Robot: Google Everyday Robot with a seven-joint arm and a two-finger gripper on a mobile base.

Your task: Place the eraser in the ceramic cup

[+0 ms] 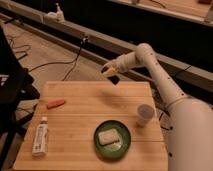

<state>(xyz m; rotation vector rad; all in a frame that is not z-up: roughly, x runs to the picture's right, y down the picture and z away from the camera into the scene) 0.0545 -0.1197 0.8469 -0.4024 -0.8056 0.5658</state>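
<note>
Gripper [111, 72]: hung above the table's [75, 120] far edge, jaws apparently closed on the dark eraser [114, 79]. Cup [144, 114]: upright by the right edge, nearer and rightward of the gripper, well apart.

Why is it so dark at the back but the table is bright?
Camera view: light falls on the pale wooden table, so it glows warm; the background behind it gets little light and looks nearly black; the robot's gripper, above the table's far edge, shows pale against the brownish floor and beam.
</note>
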